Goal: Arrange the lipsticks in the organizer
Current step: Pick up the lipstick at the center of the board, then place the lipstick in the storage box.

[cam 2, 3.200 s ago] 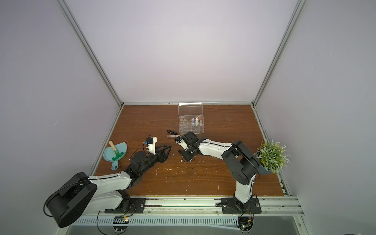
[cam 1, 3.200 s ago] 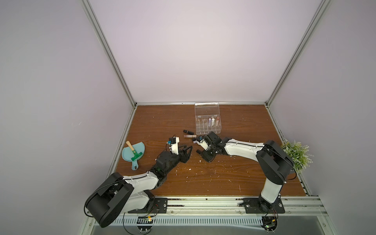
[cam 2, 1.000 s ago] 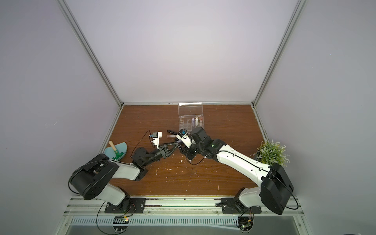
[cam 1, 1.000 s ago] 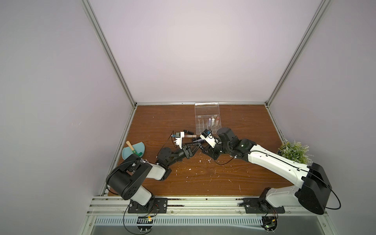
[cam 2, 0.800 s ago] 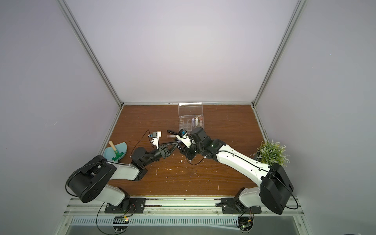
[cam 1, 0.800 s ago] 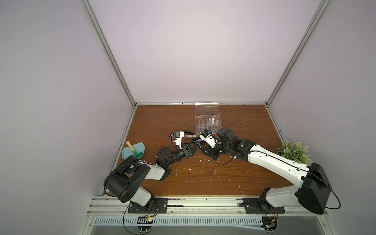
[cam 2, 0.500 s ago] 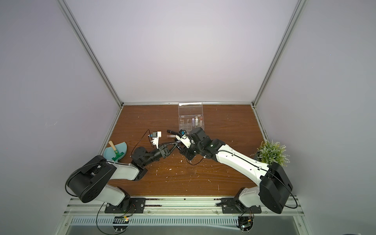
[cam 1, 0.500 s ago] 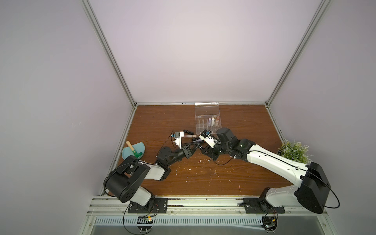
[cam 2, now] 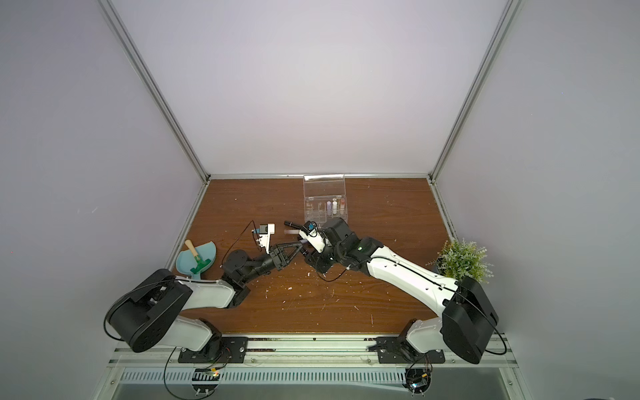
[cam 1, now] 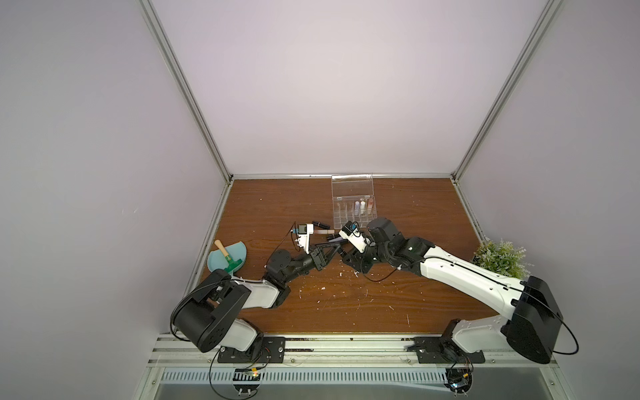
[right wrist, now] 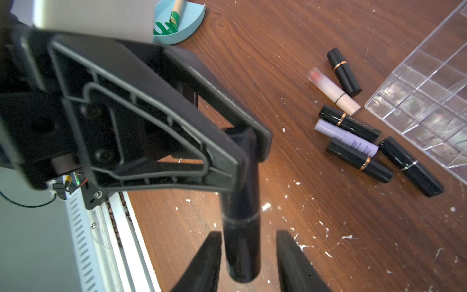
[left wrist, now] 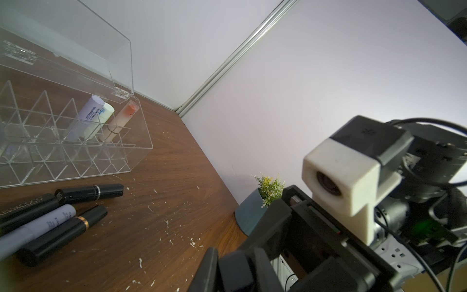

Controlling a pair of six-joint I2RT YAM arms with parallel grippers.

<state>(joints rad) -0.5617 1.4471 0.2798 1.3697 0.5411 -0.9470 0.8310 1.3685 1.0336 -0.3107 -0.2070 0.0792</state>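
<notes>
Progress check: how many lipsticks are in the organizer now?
3, side by side in the organizer row nearest the lid: a lilac tube, a cream tube, then a peach-pink tube in the end compartment. Clear walls; none looks hidden.

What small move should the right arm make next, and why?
Probably draw the right gripper back off the black lipstick: its jaws stand apart around the tube, while the left gripper is shut on the other end and could carry it to the organizer.
</notes>
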